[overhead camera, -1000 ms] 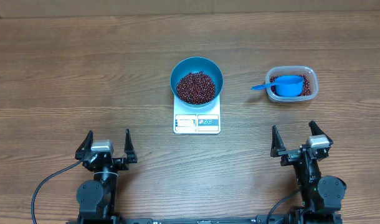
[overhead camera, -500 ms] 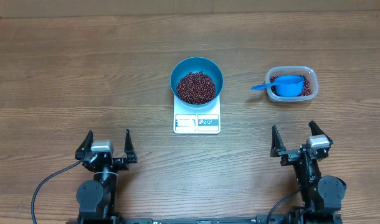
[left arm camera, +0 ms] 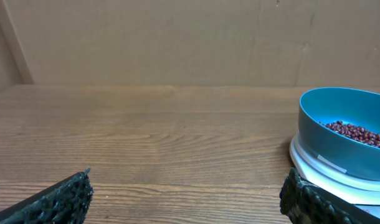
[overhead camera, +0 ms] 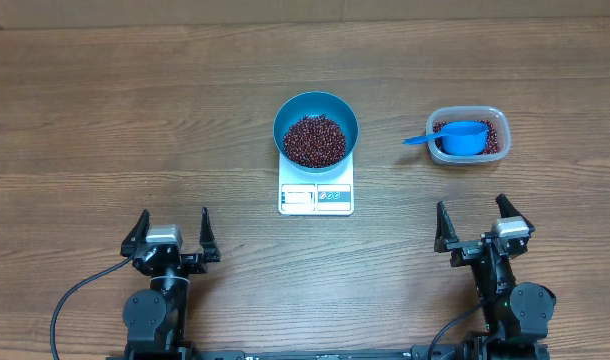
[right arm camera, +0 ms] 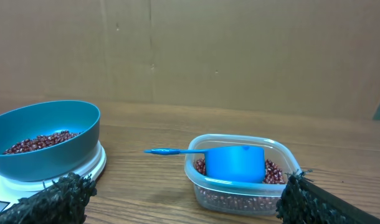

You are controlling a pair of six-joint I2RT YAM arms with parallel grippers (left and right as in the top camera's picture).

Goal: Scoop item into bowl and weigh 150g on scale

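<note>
Bowl (overhead camera: 288, 118) sits on the scale (overhead camera: 316, 198), top centre of the overhead frame, presumably so the weight reads as beans (overhead camera: 315, 140) go in. The display strip faces the lower edge but is too small to read. Beans already cover the bowl floor, so the task looks well along or done; whether the target is met cannot be told.

Blue scoop (overhead camera: 462, 137) lies in the clear tub (overhead camera: 497, 118) at upper right, cup resting on the leftover beans and handle sticking out over the tub's left rim. It looks parked, not in use.

Left gripper (overhead camera: 173, 222) is at lower left and right gripper (overhead camera: 471, 212) at lower right, both with jaws spread wide and holding nothing. Bowl and scale lie well above and between them, nearer neither. The tub is straight above the right jaws, well apart.
</note>
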